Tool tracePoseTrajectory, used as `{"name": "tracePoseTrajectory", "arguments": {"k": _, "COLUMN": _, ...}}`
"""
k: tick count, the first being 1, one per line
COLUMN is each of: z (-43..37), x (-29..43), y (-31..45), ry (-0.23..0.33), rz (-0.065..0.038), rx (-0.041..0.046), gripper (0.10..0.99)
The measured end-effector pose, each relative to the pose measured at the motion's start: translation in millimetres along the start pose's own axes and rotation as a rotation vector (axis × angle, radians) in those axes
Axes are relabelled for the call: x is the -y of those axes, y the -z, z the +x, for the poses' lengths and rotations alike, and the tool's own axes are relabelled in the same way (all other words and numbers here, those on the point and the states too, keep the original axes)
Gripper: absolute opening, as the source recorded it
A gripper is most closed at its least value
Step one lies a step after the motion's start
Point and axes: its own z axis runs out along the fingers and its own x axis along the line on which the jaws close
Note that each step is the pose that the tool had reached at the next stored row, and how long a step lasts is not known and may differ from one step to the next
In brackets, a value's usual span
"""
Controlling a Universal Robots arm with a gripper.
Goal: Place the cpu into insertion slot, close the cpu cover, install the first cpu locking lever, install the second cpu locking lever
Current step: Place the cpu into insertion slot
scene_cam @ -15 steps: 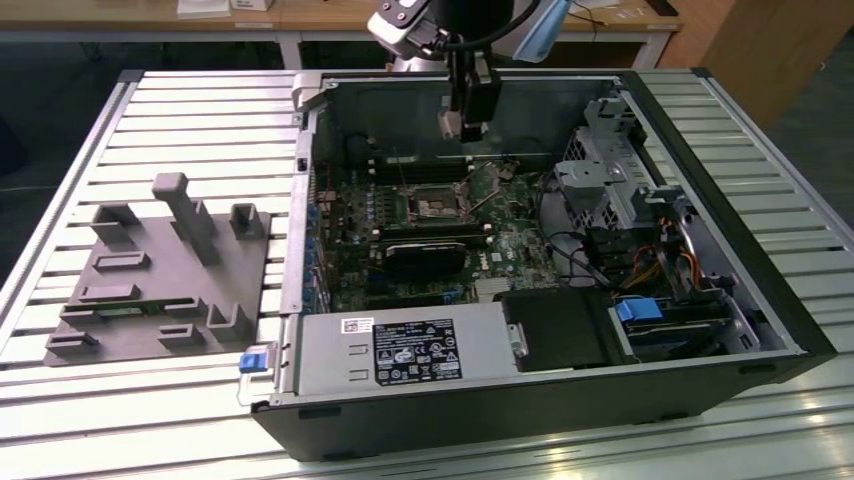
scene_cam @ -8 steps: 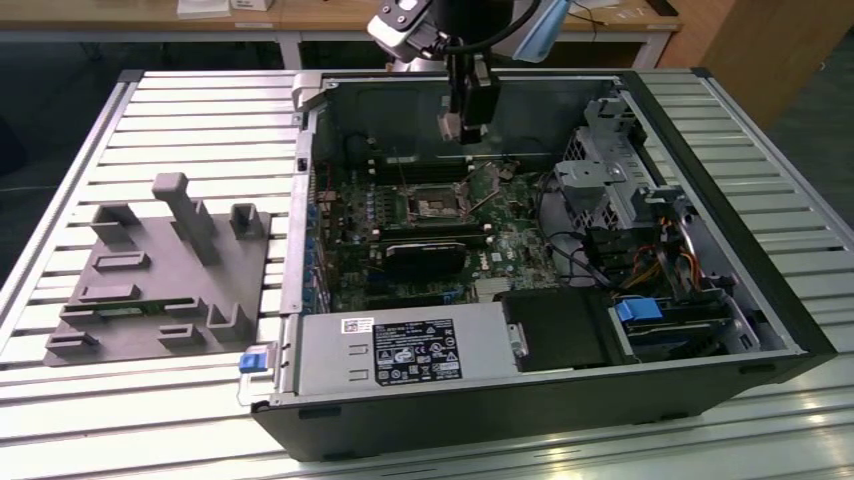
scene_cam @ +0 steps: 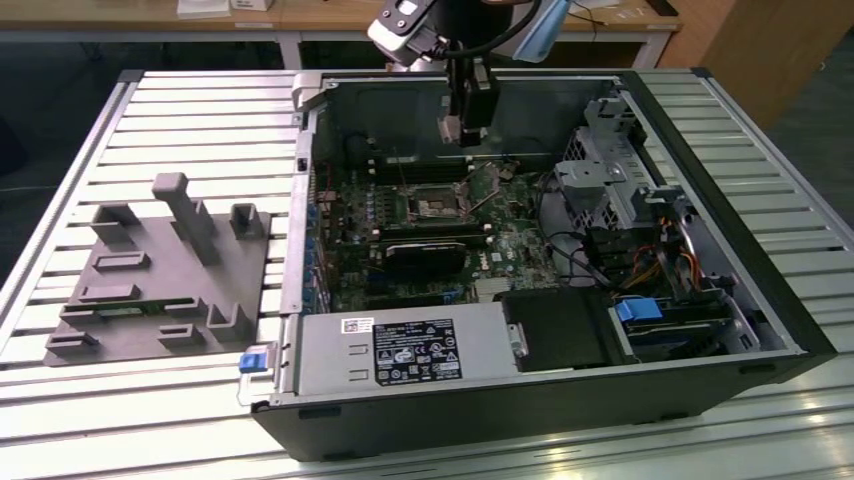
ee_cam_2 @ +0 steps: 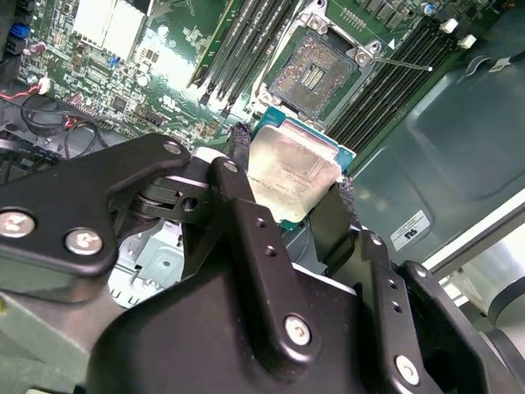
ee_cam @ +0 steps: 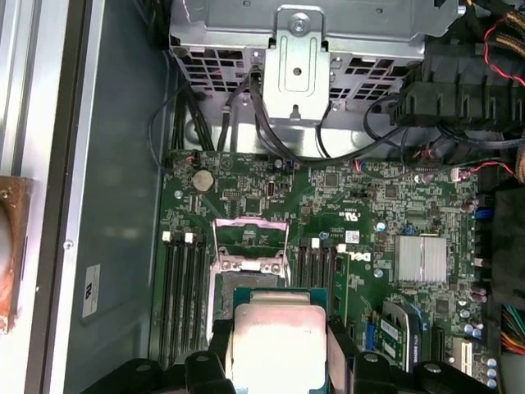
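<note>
The cpu [ee_cam_2: 291, 176], a flat square with a dull silver face on a green-edged base, is clamped at two opposite edges between the black, rough-padded fingers [ee_cam_2: 239, 152] of the gripper [scene_cam: 466, 140]. It is held in the air above the green motherboard [ee_cam: 369, 205]. The insertion slot [ee_cam_2: 316, 74], silvery-framed with a dark speckled centre, is seen bare in the second wrist view. In the first wrist view the thin silvery cpu cover [ee_cam: 248, 263] is seen standing open just beyond the chip.
</note>
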Motion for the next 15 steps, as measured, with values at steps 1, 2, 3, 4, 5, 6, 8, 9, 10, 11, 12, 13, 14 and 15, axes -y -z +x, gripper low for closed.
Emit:
{"name": "tracePoseTrajectory", "arguments": {"k": 1, "z": 0.0, "x": 0.1, "y": -0.8, "ry": 0.000, "rz": 0.000, "rx": 0.0005, "gripper": 0.537}}
{"name": "tracePoseTrajectory", "arguments": {"k": 2, "z": 0.0, "x": 0.2, "y": -2.0, "ry": 0.000, "rz": 0.000, "rx": 0.0005, "gripper": 0.537}}
{"name": "tracePoseTrajectory", "arguments": {"k": 3, "z": 0.0, "x": 0.3, "y": -3.7, "ry": 0.000, "rz": 0.000, "rx": 0.0005, "gripper": 0.537}}
{"name": "tracePoseTrajectory", "arguments": {"k": 4, "z": 0.0, "x": 0.5, "y": -5.6, "ry": 0.000, "rz": 0.000, "rx": 0.0005, "gripper": 0.537}}
{"name": "tracePoseTrajectory", "arguments": {"k": 5, "z": 0.0, "x": 0.7, "y": -7.4, "ry": 0.000, "rz": 0.000, "rx": 0.0004, "gripper": 0.537}}
{"name": "tracePoseTrajectory", "arguments": {"k": 6, "z": 0.0, "x": 0.9, "y": -9.2, "ry": 0.000, "rz": 0.000, "rx": 0.0004, "gripper": 0.537}}
{"name": "tracePoseTrajectory", "arguments": {"k": 8, "z": -0.1, "x": 1.4, "y": -12.7, "ry": 0.000, "rz": 0.000, "rx": 0.0005, "gripper": 0.537}}
{"name": "tracePoseTrajectory", "arguments": {"k": 9, "z": -0.1, "x": 1.7, "y": -14.0, "ry": 0.000, "rz": 0.000, "rx": 0.0005, "gripper": 0.537}}
{"name": "tracePoseTrajectory", "arguments": {"k": 10, "z": -0.1, "x": 1.9, "y": -15.0, "ry": 0.000, "rz": 0.000, "rx": 0.0004, "gripper": 0.537}}
{"name": "tracePoseTrajectory", "arguments": {"k": 11, "z": -0.1, "x": 2.0, "y": -15.7, "ry": 0.000, "rz": 0.000, "rx": 0.0004, "gripper": 0.537}}
{"name": "tracePoseTrajectory", "arguments": {"k": 12, "z": -0.2, "x": 2.1, "y": -16.3, "ry": 0.000, "rz": 0.000, "rx": 0.0004, "gripper": 0.537}}
{"name": "tracePoseTrajectory", "arguments": {"k": 13, "z": -0.2, "x": 2.2, "y": -17.0, "ry": 0.000, "rz": 0.000, "rx": 0.0004, "gripper": 0.537}}
{"name": "tracePoseTrajectory", "arguments": {"k": 14, "z": -0.2, "x": 2.3, "y": -17.7, "ry": 0.000, "rz": 0.000, "rx": 0.0005, "gripper": 0.537}}
{"name": "tracePoseTrajectory", "arguments": {"k": 15, "z": -0.2, "x": 2.4, "y": -18.3, "ry": 0.000, "rz": 0.000, "rx": 0.0005, "gripper": 0.537}}
